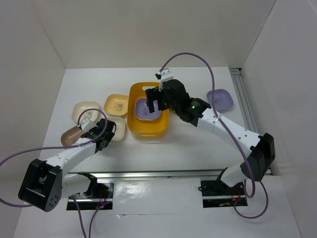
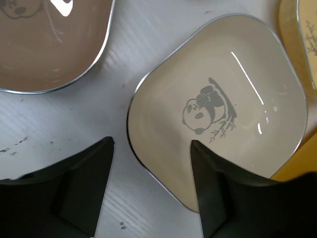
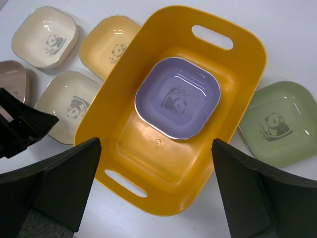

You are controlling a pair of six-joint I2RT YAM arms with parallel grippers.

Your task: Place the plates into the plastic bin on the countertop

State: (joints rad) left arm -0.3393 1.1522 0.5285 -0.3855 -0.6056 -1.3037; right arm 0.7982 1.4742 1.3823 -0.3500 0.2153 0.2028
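In the top external view, one step is judged done. A lavender panda plate (image 1: 140, 111) lies flat on the floor of the plastic bin (image 1: 148, 134), and the right claw (image 1: 151, 99) hangs high above it. Four plates are seen on the white desk (image 1: 198, 148) to the left of the bin: a yellow plate (image 1: 117, 104), a far cream plate (image 1: 85, 111), a tan plate (image 1: 71, 135) and a near cream plate (image 1: 118, 130). The near cream plate is partly covered by the left claw (image 1: 104, 133). A second lavender plate (image 1: 220, 99) lies well apart to the right.

In the left wrist view, the left claw is shown released, with its jaws spread. One jaw hangs over the bowl of the near cream plate and the other outside its rim, so the rim is bracketed but not gripped. Contact cannot be told. The tan plate lies near it.

In the right wrist view, the right claw is shown released and empty, its jaws wide apart above the bin. A green plate (image 3: 275, 121) is seen on the desk just beside the bin. It is hidden by the arm in the view from above.

Six plates are thus counted outside the bin against one inside, so the task is judged to be at an early stage. The near cream plate is the likely next pick.
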